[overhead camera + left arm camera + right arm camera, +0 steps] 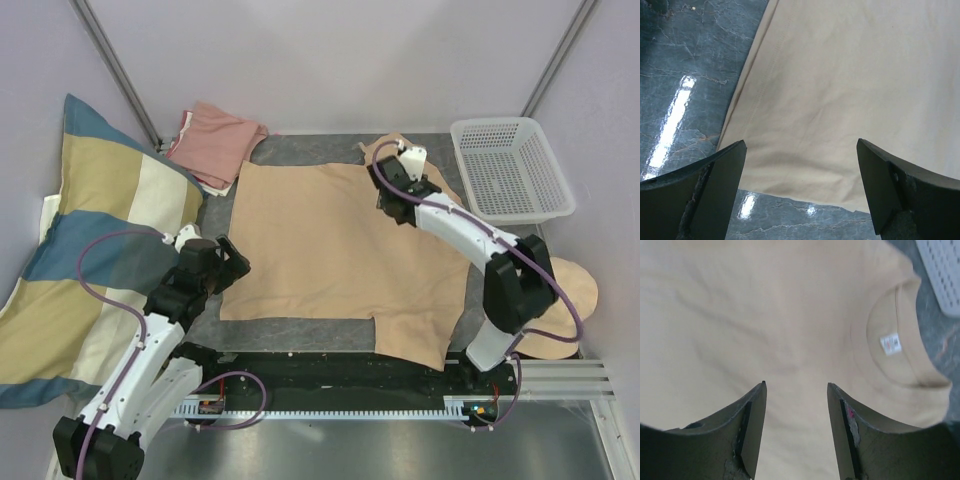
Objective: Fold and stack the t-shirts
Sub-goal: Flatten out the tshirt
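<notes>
Right hand [796, 385] — jaws parted — partly hides tan t-shirt [330, 250] collar from overhead.

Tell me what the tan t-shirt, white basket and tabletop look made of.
Spread tan t-shirt: soft matte knit cloth, likely cotton; wrinkles, stitched hem. White latticed basket: probably rigid plastic; moulded mesh. Dark tabletop: glossy marble-look surface; veins, glare.

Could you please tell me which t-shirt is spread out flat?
The tan t-shirt in the middle; the salmon-pink t-shirt lies folded up beside the striped pillow.
</notes>
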Motion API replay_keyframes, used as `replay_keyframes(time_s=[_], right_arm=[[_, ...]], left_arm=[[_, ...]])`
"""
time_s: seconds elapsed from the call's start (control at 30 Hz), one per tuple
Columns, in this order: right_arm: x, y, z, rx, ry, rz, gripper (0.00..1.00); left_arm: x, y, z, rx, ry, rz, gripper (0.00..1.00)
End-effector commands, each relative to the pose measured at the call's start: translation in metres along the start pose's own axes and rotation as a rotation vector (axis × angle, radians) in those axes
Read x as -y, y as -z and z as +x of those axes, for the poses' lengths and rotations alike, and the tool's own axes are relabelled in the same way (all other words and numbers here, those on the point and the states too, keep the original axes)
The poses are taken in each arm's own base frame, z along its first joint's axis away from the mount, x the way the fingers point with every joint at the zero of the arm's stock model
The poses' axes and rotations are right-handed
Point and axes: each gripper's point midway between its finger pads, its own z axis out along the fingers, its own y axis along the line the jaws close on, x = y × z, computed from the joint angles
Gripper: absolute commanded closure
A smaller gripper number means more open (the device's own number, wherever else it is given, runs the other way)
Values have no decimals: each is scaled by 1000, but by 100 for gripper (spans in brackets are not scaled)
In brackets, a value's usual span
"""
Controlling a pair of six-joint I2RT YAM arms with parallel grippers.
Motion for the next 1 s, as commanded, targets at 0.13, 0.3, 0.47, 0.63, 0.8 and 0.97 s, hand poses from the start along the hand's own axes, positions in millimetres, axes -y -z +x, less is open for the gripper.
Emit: replay_keyframes(time_s=[0.13,0.3,0.47,0.63,0.8,0.97], right_arm=[[-46,-91,-84,36,76,-141,39],[-58,-149,-74,-30,93,-178,39],[-62,-193,-48,-101,116,-201,39],[-62,-215,-39,-125,119,-201,39],[-63,-228,-36,-162,75,-238,37],[-75,-244,-34,-191,56,-289,35]], left_arm=[[10,6,-11,27,-21,38,0],[9,8,-11,20,-30,31,0],[1,10,-5,9,-35,16,0],[-2,11,0,1,-26,11,0],[-2,10,-2,1,-23,3,0],[-3,12,-3,5,-25,-8,0]])
